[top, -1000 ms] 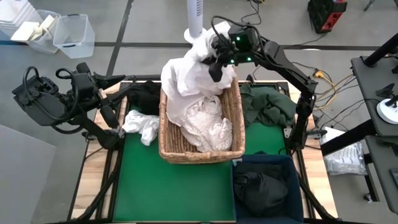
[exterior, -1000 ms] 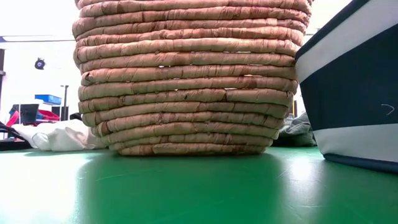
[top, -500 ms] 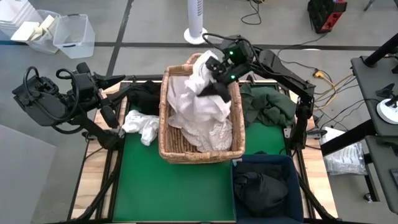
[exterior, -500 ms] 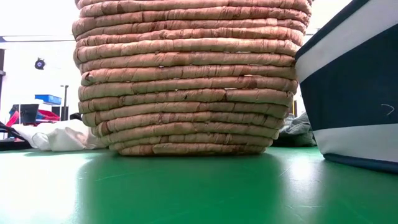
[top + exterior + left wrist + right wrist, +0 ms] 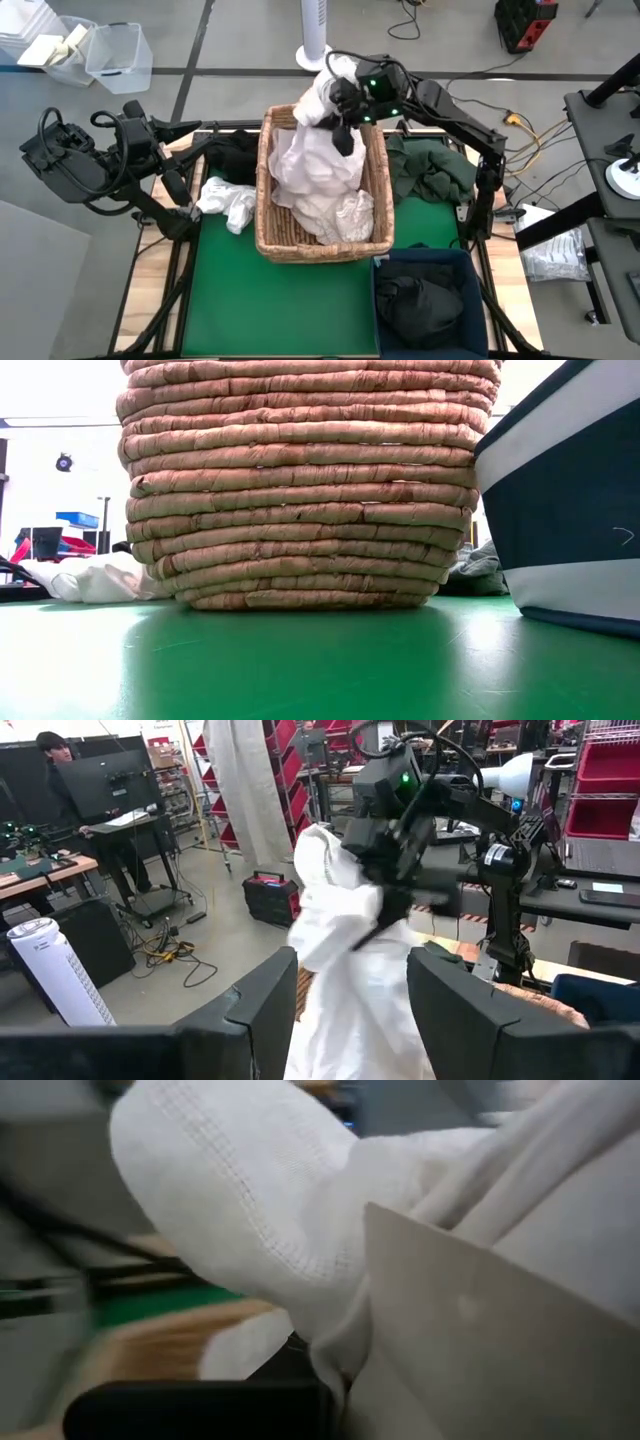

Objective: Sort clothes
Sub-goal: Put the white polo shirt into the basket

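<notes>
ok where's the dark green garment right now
In the high view the dark green garment lies on the table's right side, beside the wicker basket, behind the blue bin.

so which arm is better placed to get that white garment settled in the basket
The right. Its pincer is shut on the white garment, holding it up over the wicker basket, so it likely just needs to lower and let go. The left pincer waits open at the table's left edge beside another white piece.

— Are you seeing any text, label or number to read anywhere?
— No, nothing is showing clearly enough; I am not reading any words or numbers.
</notes>
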Motion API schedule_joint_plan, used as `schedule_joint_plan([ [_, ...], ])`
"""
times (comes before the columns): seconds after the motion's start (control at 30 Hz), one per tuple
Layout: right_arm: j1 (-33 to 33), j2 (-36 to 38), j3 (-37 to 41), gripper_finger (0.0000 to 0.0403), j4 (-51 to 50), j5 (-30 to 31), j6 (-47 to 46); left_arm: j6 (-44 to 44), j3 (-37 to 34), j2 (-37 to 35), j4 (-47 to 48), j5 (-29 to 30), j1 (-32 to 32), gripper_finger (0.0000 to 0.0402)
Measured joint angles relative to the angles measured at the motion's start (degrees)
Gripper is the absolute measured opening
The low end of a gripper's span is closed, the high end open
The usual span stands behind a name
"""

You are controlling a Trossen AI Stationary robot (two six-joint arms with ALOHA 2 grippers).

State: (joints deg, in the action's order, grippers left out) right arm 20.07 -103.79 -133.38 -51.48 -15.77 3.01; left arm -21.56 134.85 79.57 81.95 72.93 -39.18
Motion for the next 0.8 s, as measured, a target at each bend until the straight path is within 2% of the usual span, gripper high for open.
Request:
schedule_joint_plan([
  [0.1,-0.21,0.00,1.95,0.0014,0.00,10.41,4.88,0.00,0.00,0.00,0.02,0.00,0.00,0.0169],
  [0.17,-0.18,0.00,3.85,0.0014,-0.02,14.18,7.32,0.01,0.00,0.00,0.10,0.02,0.01,0.0169],
  [0.53,-0.34,-0.09,20.00,0.0014,-2.87,14.27,4.59,-0.15,-0.02,0.00,1.23,0.09,0.00,0.0169],
  [0.8,-0.34,-0.08,26.88,0.0014,-5.29,14.17,4.52,-0.17,-0.02,0.00,1.56,0.14,0.02,0.0169],
])
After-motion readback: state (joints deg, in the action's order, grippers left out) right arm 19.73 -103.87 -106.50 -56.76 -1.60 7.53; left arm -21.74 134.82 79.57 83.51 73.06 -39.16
